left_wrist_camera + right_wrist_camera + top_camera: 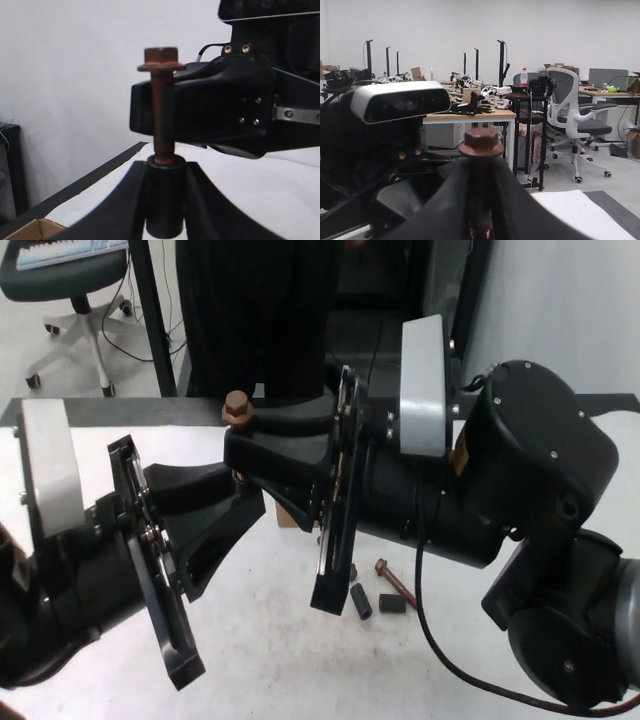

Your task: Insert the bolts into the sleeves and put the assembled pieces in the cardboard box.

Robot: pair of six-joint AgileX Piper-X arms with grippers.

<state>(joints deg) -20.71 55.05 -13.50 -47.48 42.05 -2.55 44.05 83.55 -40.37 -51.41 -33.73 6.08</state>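
A rusty brown bolt (160, 100) stands upright with its head up, and my right gripper (150, 112) is shut on its shank. Its lower tip sits in the top of a black sleeve (164, 200). My left gripper (164, 210) is shut on that sleeve from below. In the right wrist view the bolt head (480, 142) rises between my right gripper's fingers (520, 210). From the high view, the bolt head (237, 408) shows above the right gripper (240, 450), with the left gripper (245, 502) just under it. The sleeve is hidden there.
On the white bench lie a loose bolt (395, 582) and two black sleeves (361, 600) (392, 604), under the right arm. The cardboard box (285, 515) is mostly hidden behind the grippers; its corner (37, 230) shows below the right gripper. Office chairs and desks stand behind.
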